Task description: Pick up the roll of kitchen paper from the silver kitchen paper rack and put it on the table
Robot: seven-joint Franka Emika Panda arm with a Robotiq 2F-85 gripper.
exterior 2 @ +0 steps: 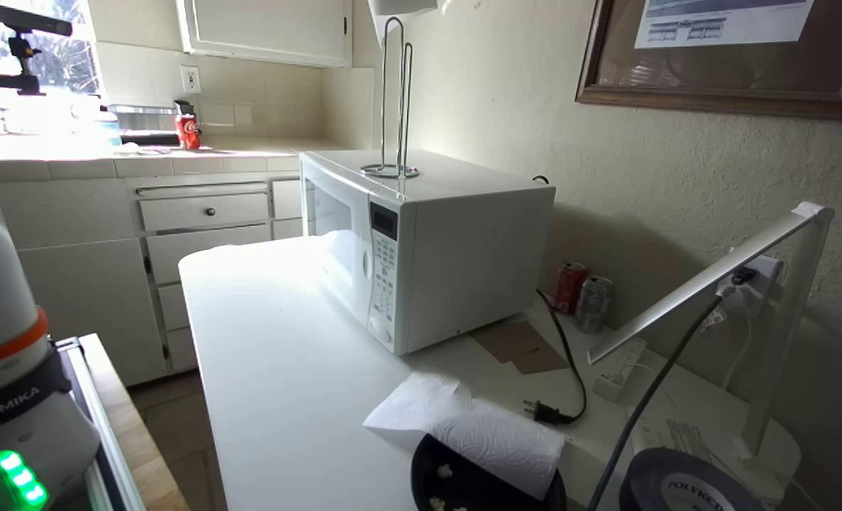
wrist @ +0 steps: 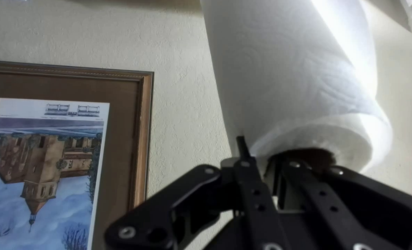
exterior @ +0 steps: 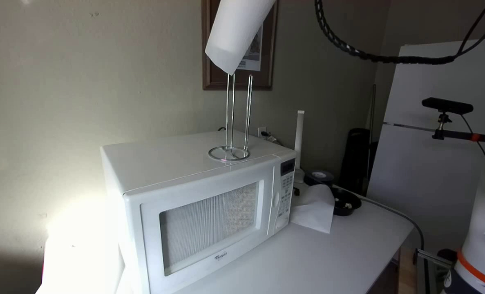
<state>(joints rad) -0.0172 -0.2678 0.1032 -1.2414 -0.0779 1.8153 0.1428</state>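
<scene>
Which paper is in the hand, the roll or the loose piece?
The roll of kitchen paper: the hand pinches its rim, holding it tilted in midair. The loose piece lies on the table, partly over the black bowl.

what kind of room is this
Most likely a home kitchen: there's a white microwave, what looks like a tall white fridge, and a tiled counter with drawers beneath it.
</scene>
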